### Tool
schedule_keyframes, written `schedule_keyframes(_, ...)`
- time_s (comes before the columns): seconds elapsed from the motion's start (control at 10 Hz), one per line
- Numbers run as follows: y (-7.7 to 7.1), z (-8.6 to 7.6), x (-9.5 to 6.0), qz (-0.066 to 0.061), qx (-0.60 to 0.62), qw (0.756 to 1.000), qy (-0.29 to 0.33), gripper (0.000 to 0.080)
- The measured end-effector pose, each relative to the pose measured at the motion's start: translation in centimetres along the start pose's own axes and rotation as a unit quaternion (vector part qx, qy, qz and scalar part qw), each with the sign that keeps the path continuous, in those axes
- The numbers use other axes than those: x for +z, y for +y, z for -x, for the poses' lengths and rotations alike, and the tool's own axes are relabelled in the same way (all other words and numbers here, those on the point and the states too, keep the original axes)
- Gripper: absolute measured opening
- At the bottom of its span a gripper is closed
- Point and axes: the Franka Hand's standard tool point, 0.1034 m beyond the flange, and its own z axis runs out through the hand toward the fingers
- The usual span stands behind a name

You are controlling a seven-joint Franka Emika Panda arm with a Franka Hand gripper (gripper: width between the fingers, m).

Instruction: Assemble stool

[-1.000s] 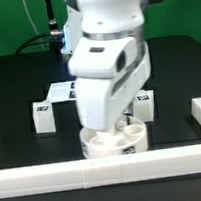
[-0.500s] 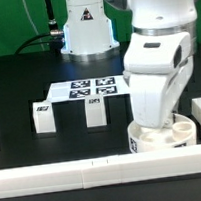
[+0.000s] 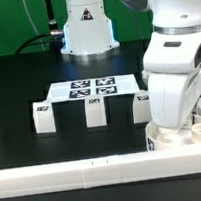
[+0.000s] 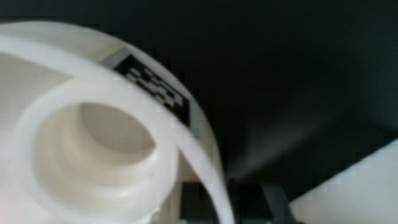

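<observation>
White seat (image 3: 185, 136) sits right under the claw (image 3: 176, 125) on the bench (image 3: 27, 86). The claw's grip is on the seat.

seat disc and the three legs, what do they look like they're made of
Seat disc: looks like white plastic, smooth, with a soft sheen on its rounded socket wall in the wrist view. Legs: white blocks, probably the same plastic, matte; too small to be sure.
</observation>
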Motion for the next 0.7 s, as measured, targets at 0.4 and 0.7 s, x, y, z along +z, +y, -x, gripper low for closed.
schedule_keyframes(0.4, 0.1, 0.1, 0.0, 0.0, 0.001, 1.0, -0.001, 0.0216)
schedule_keyframes(0.7, 0.5, 0.4, -2.6, 0.003, 0.005, 1.0, -0.007, 0.0626)
